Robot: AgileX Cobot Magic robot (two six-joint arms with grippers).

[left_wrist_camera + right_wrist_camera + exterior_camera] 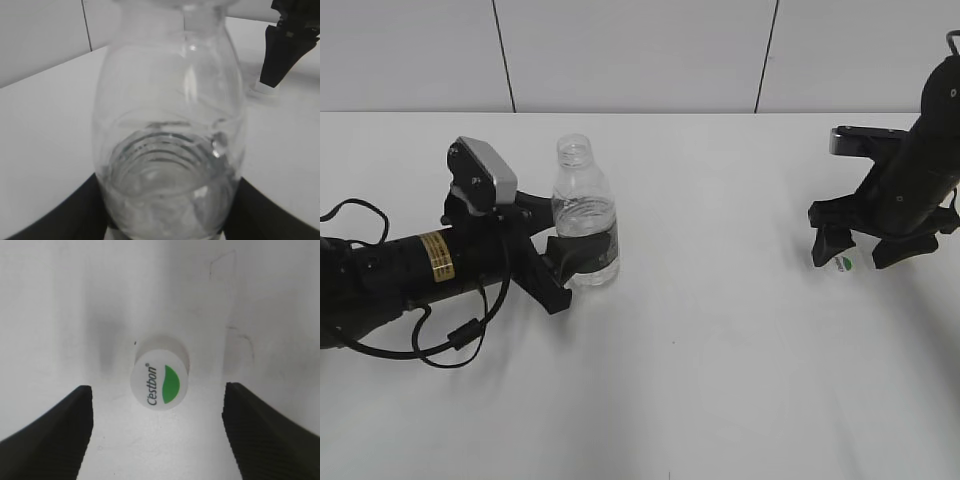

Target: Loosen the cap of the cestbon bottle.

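The cestbon bottle stands upright on the white table, its neck open with no cap on it. My left gripper is shut on its lower body; the clear ribbed bottle fills the left wrist view between the dark fingers. The white cap with the green half-moon mark lies on the table at the right. In the right wrist view the cap lies top up between and just ahead of the spread fingers. My right gripper is open just above it and holds nothing.
The white table runs back to a pale panelled wall. A black cable loops beside my left arm. My right gripper and the cap also show in the left wrist view.
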